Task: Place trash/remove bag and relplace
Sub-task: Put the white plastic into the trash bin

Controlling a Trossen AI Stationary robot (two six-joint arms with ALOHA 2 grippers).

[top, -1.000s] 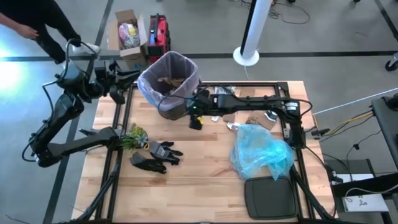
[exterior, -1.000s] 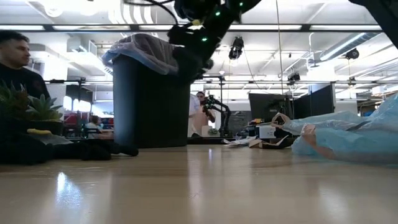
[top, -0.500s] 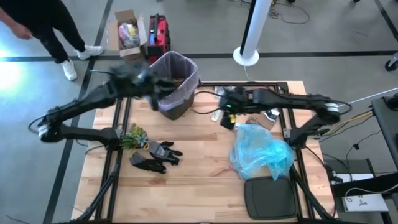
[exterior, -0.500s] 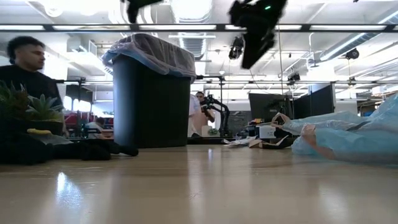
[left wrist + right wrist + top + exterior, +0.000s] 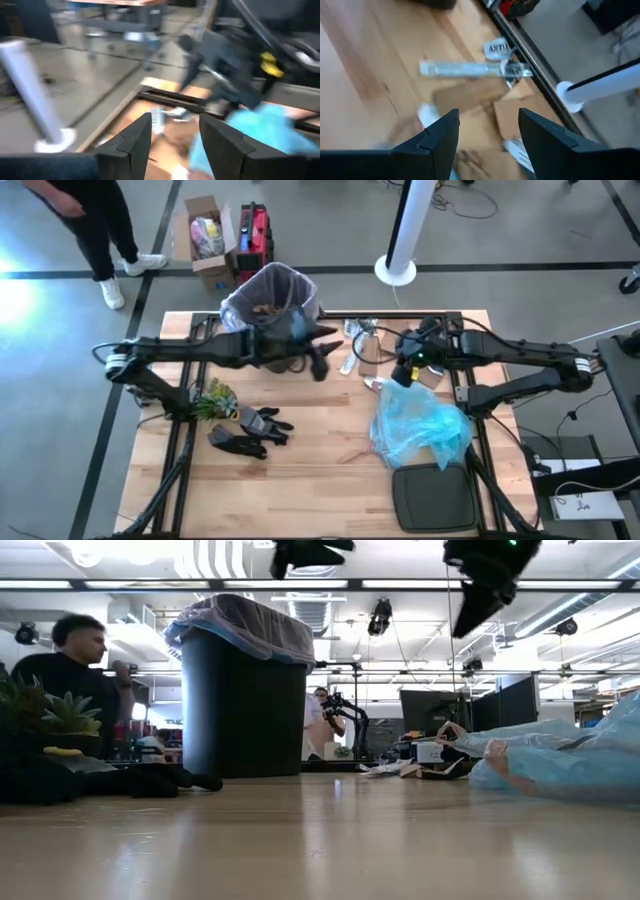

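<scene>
Both dark arms reach inward over the table's far half, raised off its surface. The left gripper (image 5: 318, 363) sits at eleven o'clock from centre, fingers parted and empty — the right gripper (image 5: 404, 370) at one o'clock, likewise parted, holding nothing.

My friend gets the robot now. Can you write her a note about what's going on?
Left gripper: fingers open, empty, up in the air beside the bin.
Right gripper: fingers open, empty, above the scraps at the table's far edge.
Things: the light grey bag lines the bin, with some trash inside. A blue bag, black gloves and a small plant lie on the table.
Done: some trash binned.
Left: bin the remaining scraps, pull the bag out, put in a new one.
</scene>
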